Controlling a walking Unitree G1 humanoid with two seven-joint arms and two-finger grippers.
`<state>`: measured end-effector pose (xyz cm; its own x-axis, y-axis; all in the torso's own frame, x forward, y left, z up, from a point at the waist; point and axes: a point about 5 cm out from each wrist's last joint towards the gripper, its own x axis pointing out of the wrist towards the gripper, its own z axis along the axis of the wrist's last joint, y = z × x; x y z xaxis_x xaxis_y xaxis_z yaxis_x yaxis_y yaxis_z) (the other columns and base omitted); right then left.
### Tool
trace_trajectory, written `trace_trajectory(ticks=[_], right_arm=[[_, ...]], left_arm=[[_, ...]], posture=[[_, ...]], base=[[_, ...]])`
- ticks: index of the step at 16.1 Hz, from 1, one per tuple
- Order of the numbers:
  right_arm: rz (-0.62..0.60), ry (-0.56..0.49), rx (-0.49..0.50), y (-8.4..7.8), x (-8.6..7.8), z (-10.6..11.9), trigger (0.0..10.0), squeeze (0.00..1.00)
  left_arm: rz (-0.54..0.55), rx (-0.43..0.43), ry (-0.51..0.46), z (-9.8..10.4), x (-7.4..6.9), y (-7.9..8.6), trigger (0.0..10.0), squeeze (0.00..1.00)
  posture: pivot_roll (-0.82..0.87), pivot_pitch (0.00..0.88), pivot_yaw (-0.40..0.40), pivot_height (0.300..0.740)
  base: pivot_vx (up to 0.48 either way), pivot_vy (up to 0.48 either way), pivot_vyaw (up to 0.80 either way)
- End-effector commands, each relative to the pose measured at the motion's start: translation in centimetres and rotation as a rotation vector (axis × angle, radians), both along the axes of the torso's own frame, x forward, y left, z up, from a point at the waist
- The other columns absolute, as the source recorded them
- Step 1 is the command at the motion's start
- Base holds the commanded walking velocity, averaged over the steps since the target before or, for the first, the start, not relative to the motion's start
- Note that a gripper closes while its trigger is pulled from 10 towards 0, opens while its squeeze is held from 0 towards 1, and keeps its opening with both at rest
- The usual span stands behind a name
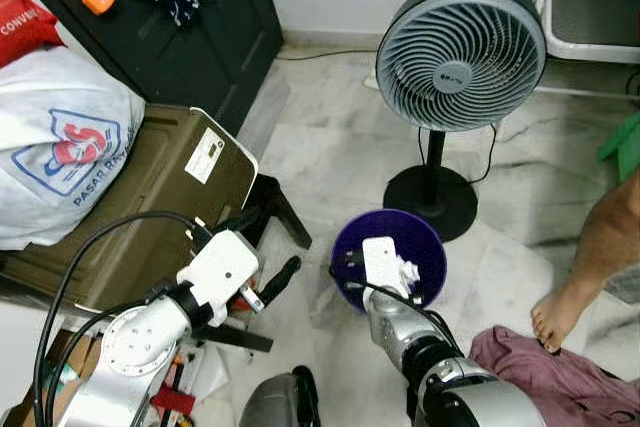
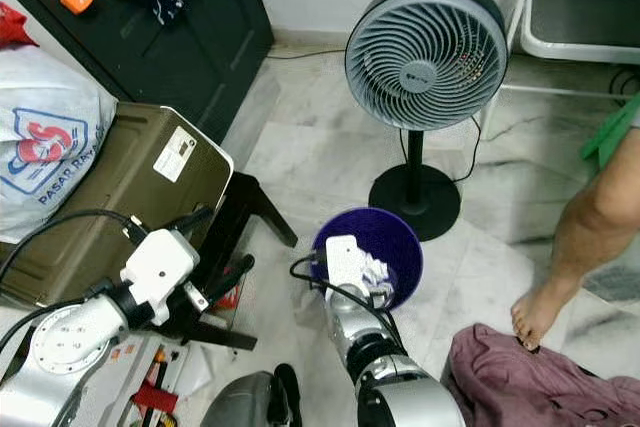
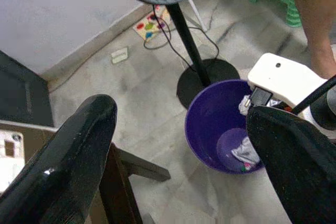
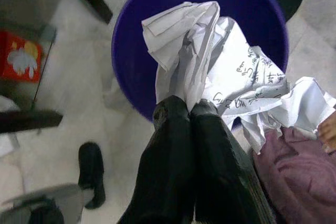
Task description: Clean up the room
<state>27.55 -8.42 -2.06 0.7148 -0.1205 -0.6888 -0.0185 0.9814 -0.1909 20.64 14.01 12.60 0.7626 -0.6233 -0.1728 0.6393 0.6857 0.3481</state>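
A crumpled white sheet of paper with handwriting [image 4: 220, 72] hangs above the round purple plastic bin [image 1: 400, 247], pinched between the closed fingers of the right tool [image 4: 188, 109]. More crumpled scraps lie in the bin's bottom. The left tool [image 3: 178, 150] hovers beside the bin, its fingers spread wide and empty. Just behind the bin stands a grey pedestal fan [image 1: 460, 52]. A maroon cloth [image 1: 560, 377] lies on the marble floor near a person's bare foot [image 1: 555, 317].

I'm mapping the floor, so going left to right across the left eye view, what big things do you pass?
White printed plastic bag → olive-brown hard case → purple plastic bin → grey standing fan → person's bare foot.
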Motion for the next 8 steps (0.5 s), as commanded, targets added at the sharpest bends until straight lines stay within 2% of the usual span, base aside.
trace_trajectory(ticks=[1, 2, 4, 7, 8], right_arm=[[-0.029, 0.044, -0.009, -0.1, -0.7, -0.7, 10.0, 0.00], [-0.037, 0.023, -0.044, -0.8, -0.5, -0.6, 10.0, 0.00], [-0.041, -0.029, -0.064, -1.2, 0.0, -0.1, 10.0, 0.00], [0.041, -0.244, -0.087, 0.2, 3.0, 3.3, 10.0, 0.00], [0.053, -0.255, -0.077, 0.5, 3.3, 3.6, 10.0, 0.00]], left_arm=[[0.005, 0.015, 0.023, -0.3, -0.6, 0.1, 10.0, 0.00], [0.010, 0.011, 0.034, -0.3, -0.9, 0.2, 10.0, 0.00], [0.015, 0.008, 0.045, -0.2, -1.5, 0.4, 10.0, 0.00], [0.043, 0.002, 0.077, -0.3, -2.3, 0.9, 10.0, 0.00], [0.048, 0.001, 0.078, -0.3, -2.4, 0.9, 10.0, 0.00]], posture=[[0.09, 0.269, 0.230, 0.740], [0.09, 0.277, 0.236, 0.740], [0.10, 0.287, 0.240, 0.740], [0.12, 0.312, 0.233, 0.740], [0.13, 0.316, 0.230, 0.740]], base=[[0.000, 0.000, 0.00], [0.000, 0.000, 0.00], [0.000, 0.000, 0.00], [0.000, 0.000, 0.00], [0.000, 0.000, 0.00]])
